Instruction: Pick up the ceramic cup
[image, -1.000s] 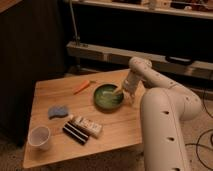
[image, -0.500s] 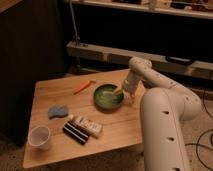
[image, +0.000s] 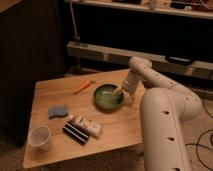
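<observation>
Nothing has moved since the earlier frames: the arm, the jaws and every item on the bench sit as they did a second ago.

1. Jaws: at the centre of the frame, low at the right rim of the green bowl (image: 96, 100). They are spread wide and hold nothing. Whether they touch the rim cannot be told.
2. Arm (image: 162, 107): it curves in from the lower right of the frame, with its wrist bent down over the bowl, which puts the jaws at the wrong vessel for this task.
3. Nearby items: an orange carrot-like piece (image: 82, 86) lies just upper left of the bowl. A blue sponge (image: 58, 111) lies further left. A white packet (image: 88, 125) and a dark packet (image: 75, 133) lie side by side below the bowl.
4. Cup (image: 40, 137): in the lower left of the frame, upright with its mouth up, near the front left corner of the bench (image: 50, 92). It is well apart from the jaws and untouched.

Assessment: the pick has not begun. The jaws would need to rise clear of the bowl and cross over the packets. The cup stands close to the bench edge, so a sideways nudge could tip it off.
</observation>
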